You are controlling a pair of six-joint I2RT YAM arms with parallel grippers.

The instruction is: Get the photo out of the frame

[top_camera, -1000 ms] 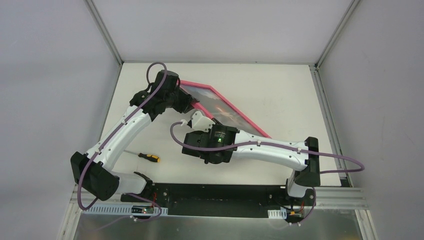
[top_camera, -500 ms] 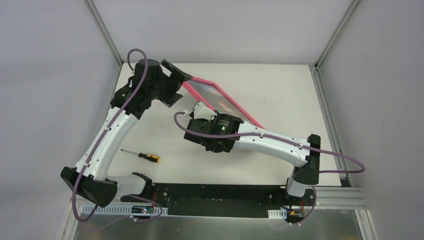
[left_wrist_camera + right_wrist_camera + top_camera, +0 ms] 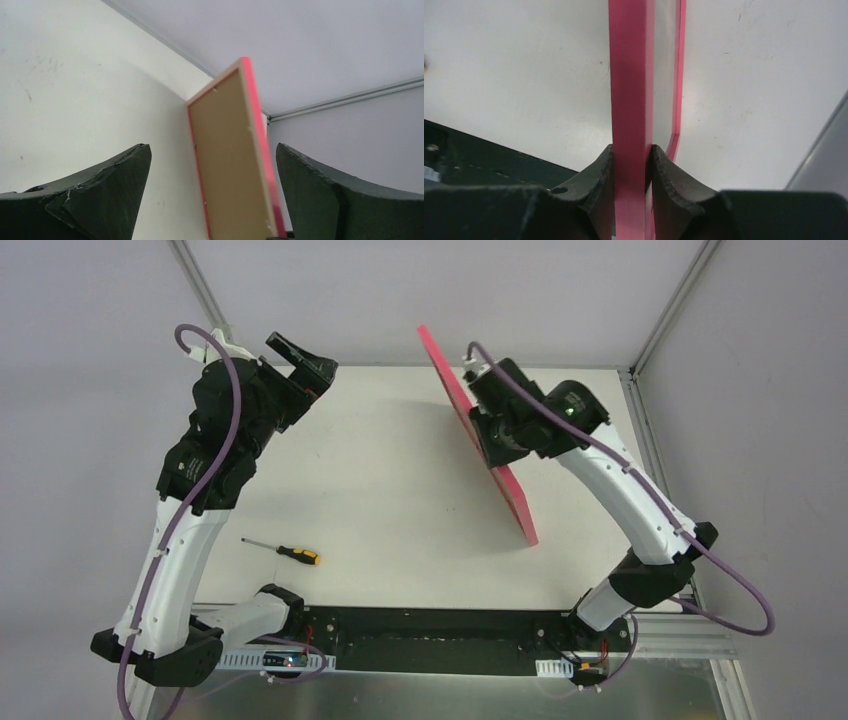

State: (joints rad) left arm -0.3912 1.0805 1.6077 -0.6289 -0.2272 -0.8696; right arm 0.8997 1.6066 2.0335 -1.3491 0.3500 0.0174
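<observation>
Holding the frame (image 3: 515,502) by one rail only, is this safe, do you think? It stands on edge at the upper right of the top view, above the bench (image 3: 400,490), and I cannot tell if its low corner touches. (Ana)

I think it is enough, but not more. In the right wrist view the right jaws are closed tight on the pink rail. The frame looks light and stiff, so it should not bend. But the painted rail is smooth and the pane on the front may be glass, so a slip would cost much. (Jun)

And the photo? (Ana)

It seems to be inside the frame, but I cannot see its printed face. The left wrist view shows only the brown backing board (image 3: 227,165), in the lower middle of that view. Small marks along its border may be the holding tabs. I would keep the grip on the rail, work from the backing side, and never press on the pane. (Jun)

The left jaws? (Ana)

Wide open and holding nothing, at the upper left of the top view. They are well apart from the frame and face its back. (Jun)

What differs from half a second ago? (Ana)

Then the frame leaned low over the upper middle of the bench. The left jaws were just at its upper left corner, and the right arm (image 3: 620,485) reached across to the centre. Now the right arm has carried the frame up and to the right and turned it edge-on, and the left arm (image 3: 180,540) has pulled back. The screwdriver (image 3: 290,553) lies at the lower left as before. (Jun)
</observation>
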